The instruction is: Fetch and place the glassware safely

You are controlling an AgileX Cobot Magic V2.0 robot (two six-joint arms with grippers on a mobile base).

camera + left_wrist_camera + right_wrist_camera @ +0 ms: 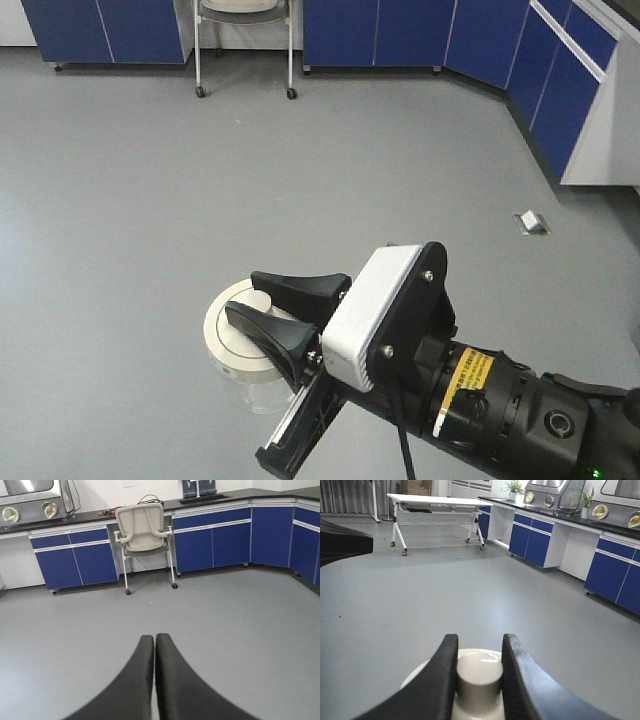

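Observation:
The glassware, a squat clear jar [262, 392] with a round cream-white lid [228, 335], hangs above the grey floor in the front view. My right gripper [243, 296] is shut on the lid's central knob [479, 672]. The right wrist view shows both black fingers [445, 680] pressed against the knob's sides, with my right gripper [480, 639] pointing out over the floor. My left gripper [154, 637] is shut with nothing in it, and its tips touch. It does not appear in the front view.
A wheeled chair [145, 535] stands in front of blue base cabinets [75, 560] along the far wall. More cabinets [565, 80] run down the right side. A small floor box [531, 222] lies on the floor. A white wheeled table [437, 502] stands farther off.

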